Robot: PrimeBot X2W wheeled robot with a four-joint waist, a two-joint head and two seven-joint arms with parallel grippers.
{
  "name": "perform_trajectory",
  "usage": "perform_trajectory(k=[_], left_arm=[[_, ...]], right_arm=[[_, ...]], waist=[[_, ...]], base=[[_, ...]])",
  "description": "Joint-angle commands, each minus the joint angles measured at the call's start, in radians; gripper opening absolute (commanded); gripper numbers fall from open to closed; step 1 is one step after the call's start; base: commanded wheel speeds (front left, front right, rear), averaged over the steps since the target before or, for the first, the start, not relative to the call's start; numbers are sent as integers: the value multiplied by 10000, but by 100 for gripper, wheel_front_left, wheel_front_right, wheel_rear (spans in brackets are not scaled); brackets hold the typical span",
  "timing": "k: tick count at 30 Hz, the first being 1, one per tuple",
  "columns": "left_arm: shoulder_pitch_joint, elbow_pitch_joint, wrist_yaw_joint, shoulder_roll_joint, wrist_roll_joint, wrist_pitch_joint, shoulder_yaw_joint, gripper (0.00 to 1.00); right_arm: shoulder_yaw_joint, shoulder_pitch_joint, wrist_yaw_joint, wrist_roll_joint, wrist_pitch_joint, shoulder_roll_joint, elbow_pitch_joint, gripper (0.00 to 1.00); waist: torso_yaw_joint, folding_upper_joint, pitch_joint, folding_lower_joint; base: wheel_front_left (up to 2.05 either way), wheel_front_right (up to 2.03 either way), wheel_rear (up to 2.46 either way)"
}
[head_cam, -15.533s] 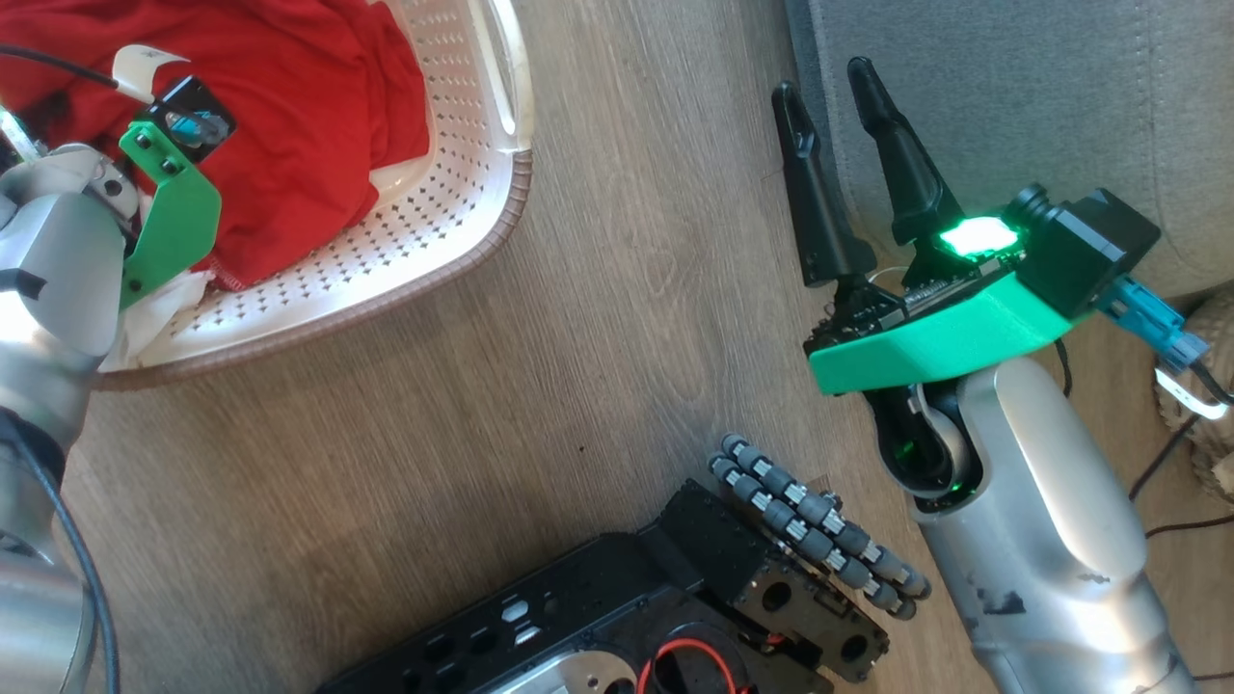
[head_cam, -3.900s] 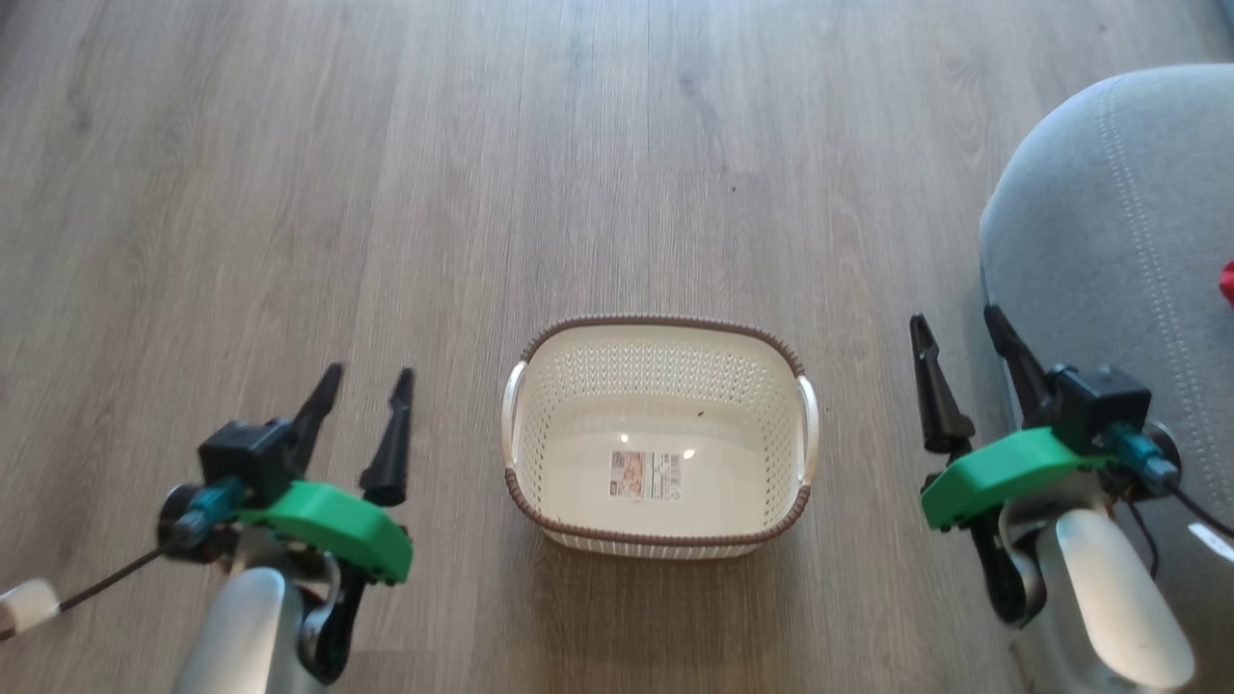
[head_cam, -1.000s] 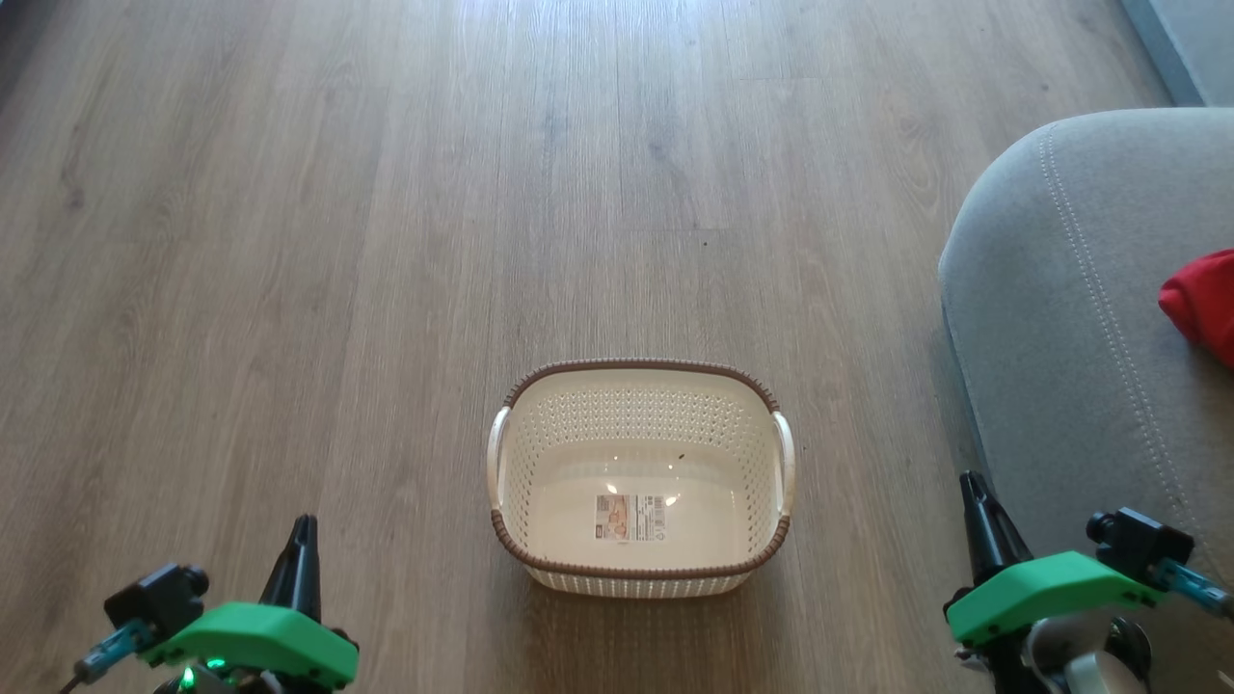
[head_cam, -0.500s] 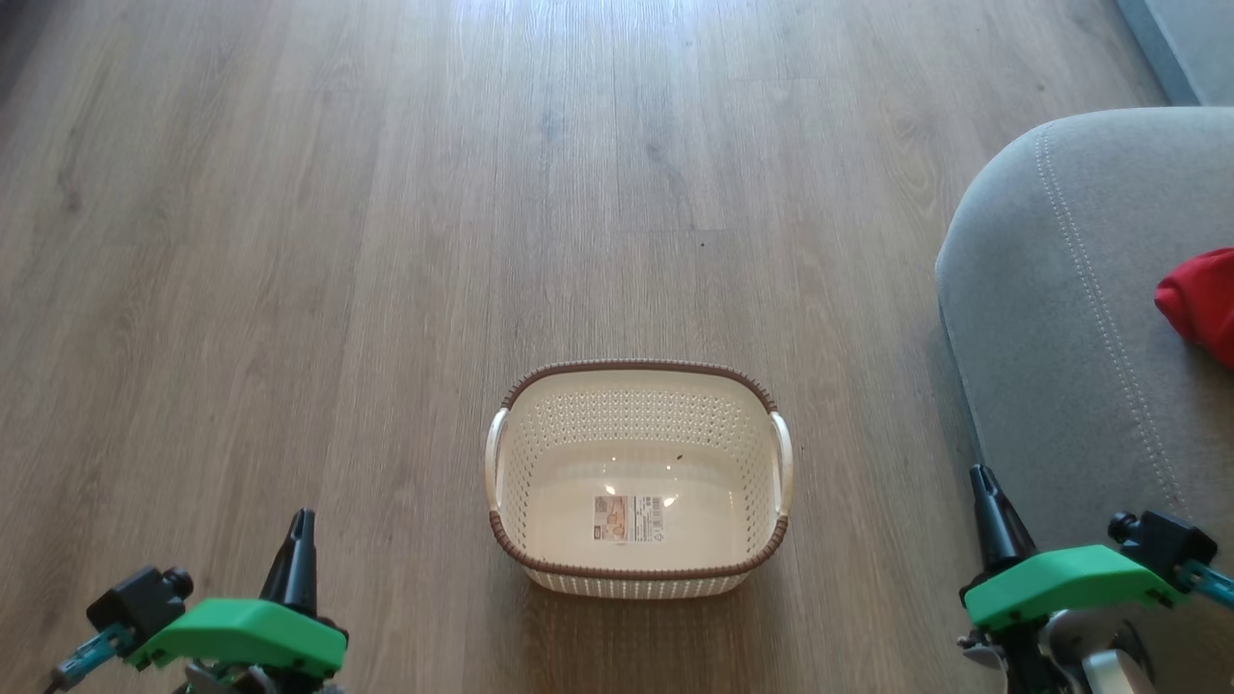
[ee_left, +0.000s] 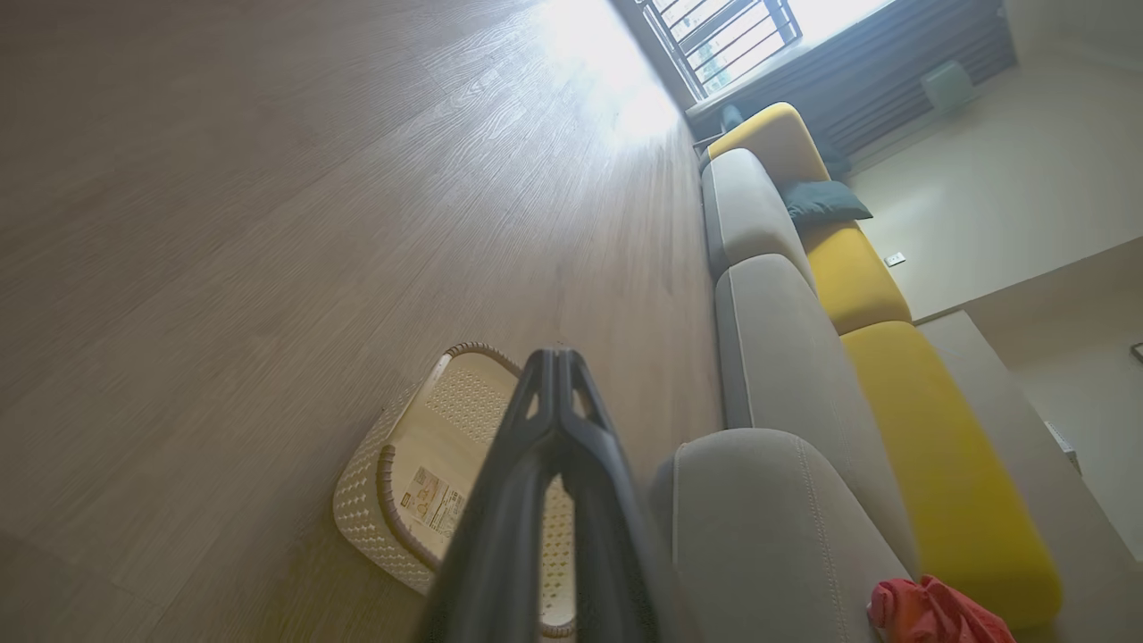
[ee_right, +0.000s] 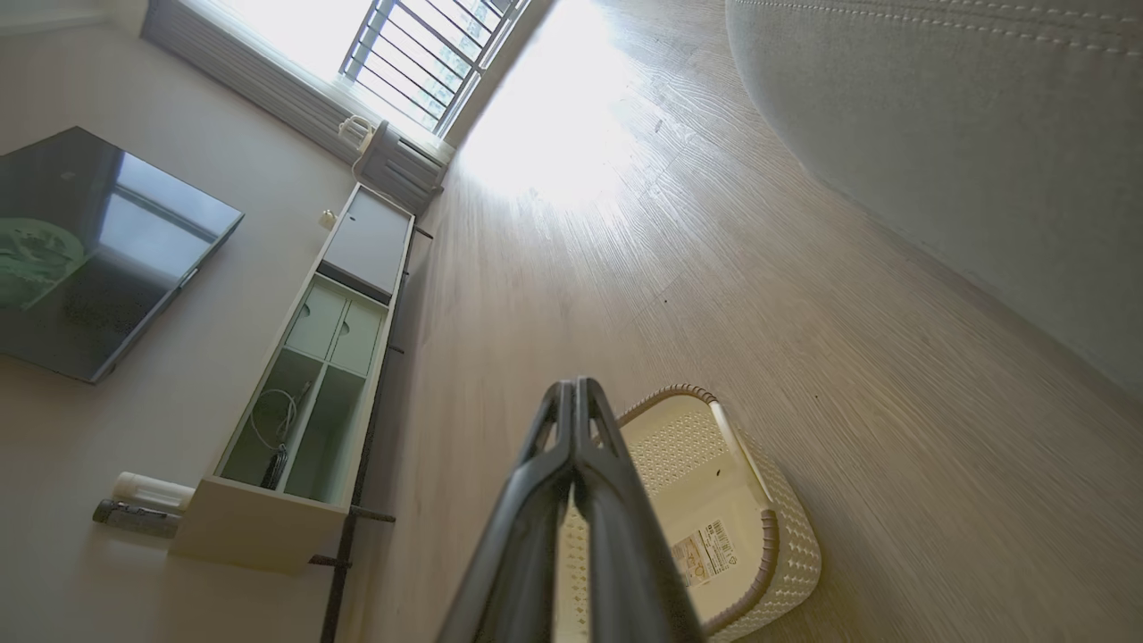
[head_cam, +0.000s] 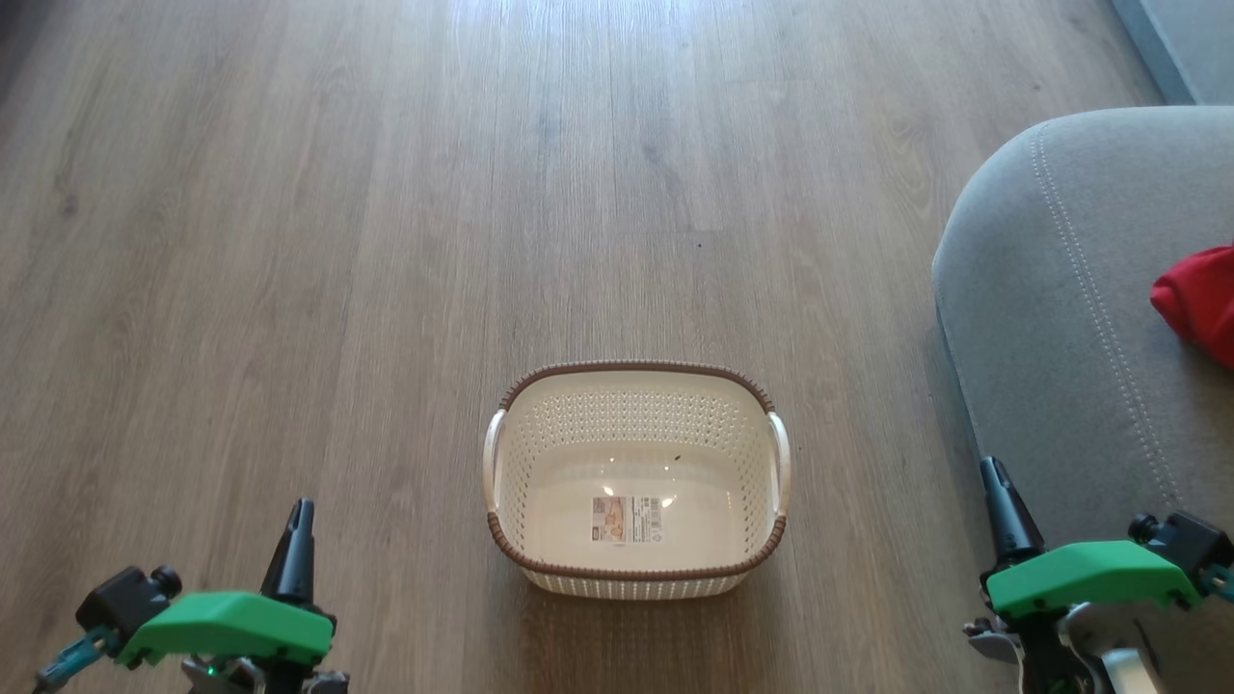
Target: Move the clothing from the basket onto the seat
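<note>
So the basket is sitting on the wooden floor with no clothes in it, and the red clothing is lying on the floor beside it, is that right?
Not quite. The basket does sit on the wooden floor with no clothes in it, but the red clothing is lying on the grey seat, apart from the basket, not on the floor. The head view shows it.

The basket (head_cam: 631,367) stands on the floor (head_cam: 289,241), between the left hand (head_cam: 301,511) and the right hand (head_cam: 995,477). The seat (head_cam: 1051,318) lies right of the basket, and the clothing (head_cam: 1200,299) lies on the seat.
</note>
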Motion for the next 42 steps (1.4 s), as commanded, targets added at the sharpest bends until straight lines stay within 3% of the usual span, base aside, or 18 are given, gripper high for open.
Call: perform_trajectory(k=[1, 42], left_arm=[[-561, -408, -9, 93, -310, 59, 234, 0], [-764, -1033, -15, 134, -4835, 1209, 383, 0]], right_arm=[[46, -479, 0, 308, 70, -13, -418, 0], [-381, -551, -1, 4773, 1233, 0, -1165, 0]], waist=[[-4, 0, -2, 0], [-126, 0, -46, 0]], base=[[0, 0, 0], [0, 0, 0]])
